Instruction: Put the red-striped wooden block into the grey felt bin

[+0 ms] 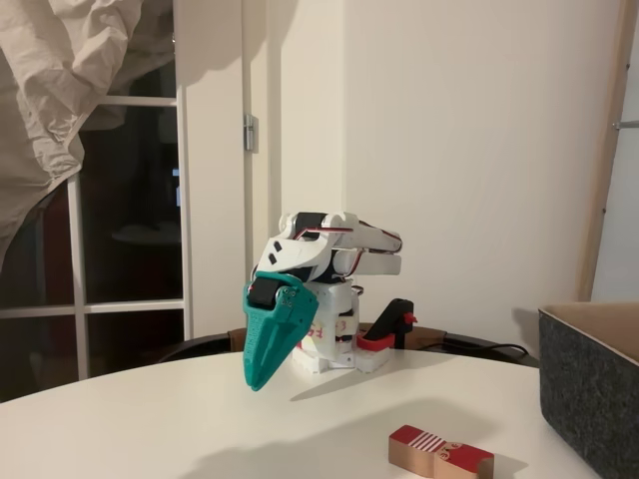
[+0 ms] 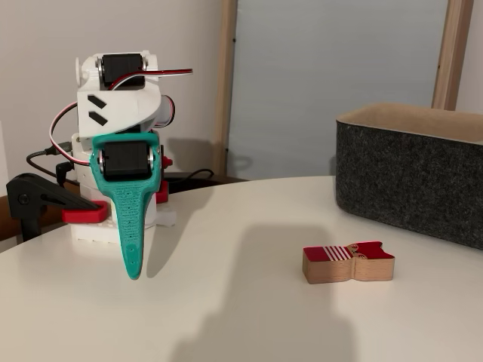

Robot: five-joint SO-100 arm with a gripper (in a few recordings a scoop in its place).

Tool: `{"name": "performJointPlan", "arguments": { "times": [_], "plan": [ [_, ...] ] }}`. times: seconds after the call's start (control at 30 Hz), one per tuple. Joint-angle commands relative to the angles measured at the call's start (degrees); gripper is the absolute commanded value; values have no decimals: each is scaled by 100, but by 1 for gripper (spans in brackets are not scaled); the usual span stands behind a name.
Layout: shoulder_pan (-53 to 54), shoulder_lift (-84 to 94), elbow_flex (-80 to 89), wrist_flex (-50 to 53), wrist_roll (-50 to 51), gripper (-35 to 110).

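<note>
Fixed view: red-striped wooden block (image 2: 348, 262) lies apart from grey felt bin (image 2: 411, 177).

You get two low fixed views at table height, both close. One faces the arm (image 1: 319, 289) from the front, window behind; the other looks from its side. Both share the block (image 2: 349, 262) and bin (image 2: 411, 177).

We count one red-striped wooden block (image 2: 349, 262) on the table (image 2: 226, 302), lying in front of the one grey felt bin (image 2: 411, 181). We see one arm (image 2: 121, 113) with one teal hand (image 2: 133, 264), standing well apart from that bin. At the arm's base we count two red clamps (image 2: 53, 204).
</note>
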Motion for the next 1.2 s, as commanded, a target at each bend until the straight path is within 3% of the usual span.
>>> {"name": "performJointPlan", "arguments": {
  "times": [0.0,1.17],
  "plan": [
    [0,167,44,-9,53,0],
    [9,167,44,-9,-35,0]
  ]
}}
